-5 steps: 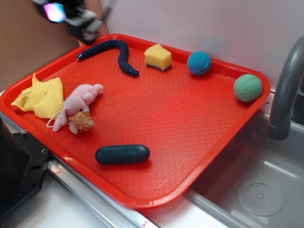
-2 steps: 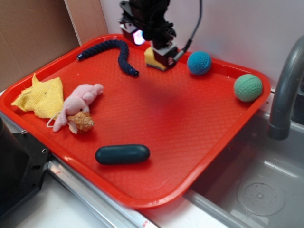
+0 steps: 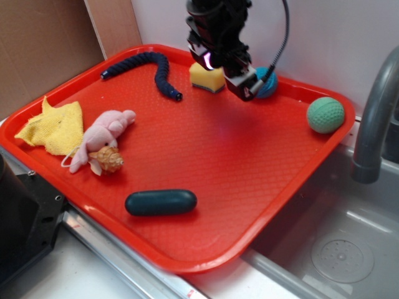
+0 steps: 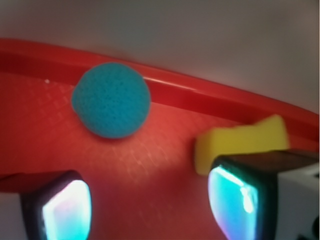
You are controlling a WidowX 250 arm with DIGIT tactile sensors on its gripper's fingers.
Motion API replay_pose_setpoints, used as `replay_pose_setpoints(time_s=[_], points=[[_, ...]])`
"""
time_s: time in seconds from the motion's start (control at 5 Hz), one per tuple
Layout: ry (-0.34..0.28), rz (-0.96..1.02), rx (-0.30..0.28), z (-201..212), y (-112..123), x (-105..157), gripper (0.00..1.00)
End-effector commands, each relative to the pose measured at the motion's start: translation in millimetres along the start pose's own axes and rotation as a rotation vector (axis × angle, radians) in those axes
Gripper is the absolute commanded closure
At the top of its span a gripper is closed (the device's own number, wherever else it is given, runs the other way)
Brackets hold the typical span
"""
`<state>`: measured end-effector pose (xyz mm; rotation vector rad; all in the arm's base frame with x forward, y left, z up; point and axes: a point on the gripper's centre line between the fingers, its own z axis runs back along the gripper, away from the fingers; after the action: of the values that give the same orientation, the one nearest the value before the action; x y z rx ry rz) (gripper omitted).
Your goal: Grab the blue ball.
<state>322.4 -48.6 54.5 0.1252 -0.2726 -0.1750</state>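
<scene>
Yellow cloth (image 3: 53,128): lies crumpled over the left rim of the red tray (image 3: 206,168), unmoved over the last second.
Pink plush toy (image 3: 103,136): rests just right of the cloth with a brown shell (image 3: 107,160) touching its lower end; both are where they were.
Dark capsule (image 3: 161,202): sits alone near the tray's front edge, well apart from the action and untouched.
Braided rope (image 3: 149,67): curls along the back left of the tray, the same as a second ago.
Yellow sponge (image 3: 206,76): stays at the back rim; the arm, which covered part of it a moment ago, now clears most of it.
Pincer (image 3: 246,87): a second ago it was off beyond the tray's back left corner; it has since swept right across the back edge and now hangs between the sponge and the target. In the wrist view its jaws stand spread apart, with nothing between them.
Blue ball (image 4: 111,100): rests on the tray against the back rim, ahead of the spread jaws and nearer the left finger in the wrist view; from the outside camera it is half hidden behind the pincer.
Meaning: the approach looks nearly lined up; a small sideways shift and a descent seem to be what remains before closing.
Green ball (image 3: 325,114): sits at the tray's right corner, well apart, unchanged.
</scene>
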Motion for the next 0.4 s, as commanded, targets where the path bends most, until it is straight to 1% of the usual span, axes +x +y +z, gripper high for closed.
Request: replay_pose_setpoints(time_s=[0.0,0.2], points=[[-0.044,-0.076,0.003,-10.8,-26.3,38.0,0.0],[-0.063,-0.079,-0.017,-19.0,-29.8,40.6,0.0]])
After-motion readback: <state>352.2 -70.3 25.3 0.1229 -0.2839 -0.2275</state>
